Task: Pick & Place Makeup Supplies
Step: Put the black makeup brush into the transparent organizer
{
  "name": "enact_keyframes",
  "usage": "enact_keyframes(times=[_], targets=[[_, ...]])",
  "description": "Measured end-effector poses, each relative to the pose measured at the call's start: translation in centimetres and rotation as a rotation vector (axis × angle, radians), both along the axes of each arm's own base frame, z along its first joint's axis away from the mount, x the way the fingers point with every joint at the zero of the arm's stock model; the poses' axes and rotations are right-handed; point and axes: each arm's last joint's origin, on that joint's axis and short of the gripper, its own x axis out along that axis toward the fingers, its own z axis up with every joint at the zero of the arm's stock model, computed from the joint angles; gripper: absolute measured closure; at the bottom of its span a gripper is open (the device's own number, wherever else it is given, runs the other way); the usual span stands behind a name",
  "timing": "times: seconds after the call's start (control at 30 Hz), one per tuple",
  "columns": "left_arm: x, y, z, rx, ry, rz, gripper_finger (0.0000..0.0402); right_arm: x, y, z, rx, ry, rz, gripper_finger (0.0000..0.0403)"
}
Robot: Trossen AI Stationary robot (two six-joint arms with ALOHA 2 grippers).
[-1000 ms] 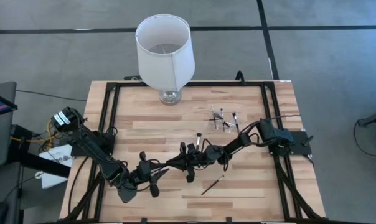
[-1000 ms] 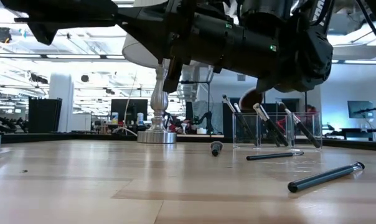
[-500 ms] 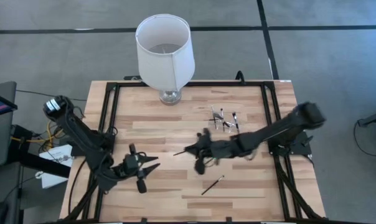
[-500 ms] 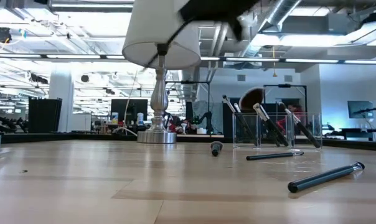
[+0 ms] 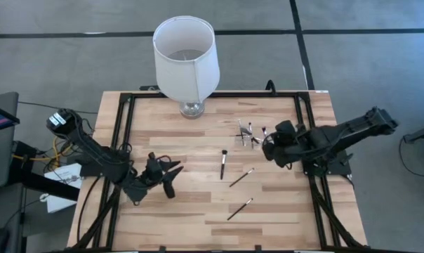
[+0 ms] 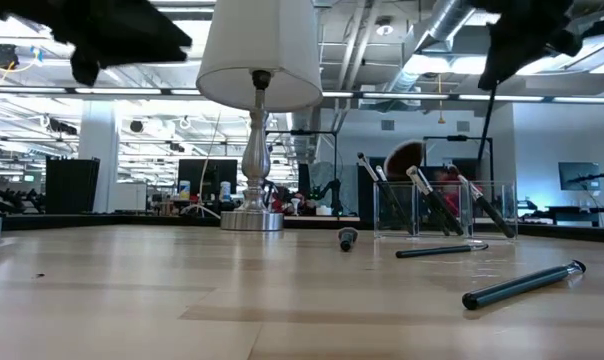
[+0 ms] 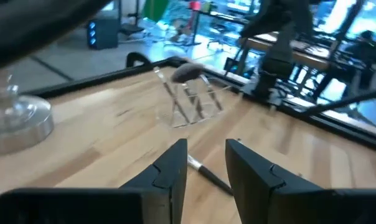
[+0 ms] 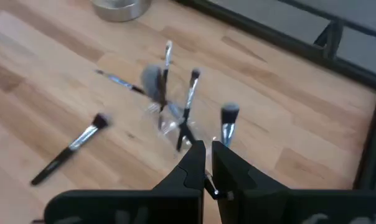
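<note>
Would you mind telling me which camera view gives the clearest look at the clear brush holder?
The low view shows the clear holder best: side-on, with its walls visible and brushes leaning inside. The high view shows only a small glinting cluster beside the right gripper. The left wrist view shows it far off; the right wrist view looks down on it.

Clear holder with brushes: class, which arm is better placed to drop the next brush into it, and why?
Right. The right gripper hangs just beside the clear holder, shut on a thin brush that dangles below it. The left gripper is open, empty, and far off on the other side.
</note>
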Motion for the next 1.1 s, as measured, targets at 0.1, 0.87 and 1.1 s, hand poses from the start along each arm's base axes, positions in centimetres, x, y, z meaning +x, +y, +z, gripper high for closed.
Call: enact_keyframes(times=[0.1,0.87,1.1], targets=[[0.6,0.9,-0.4,-0.059,-0.003,0.006,0.0296,0.6,-0.2,-0.4,-0.001,0.050,0.017,0.0397],[1.6,2.1,-0.7,-0.151,0.033,-0.077,0.0296,6.3,-3.6,-7.6,0.016,0.494,-0.094,0.0360],[1.6,2.1,-0.7,-0.150,0.033,-0.077,0.0296,6.5,-4.3,-8.0,0.047,0.544,-0.075,0.0312]])
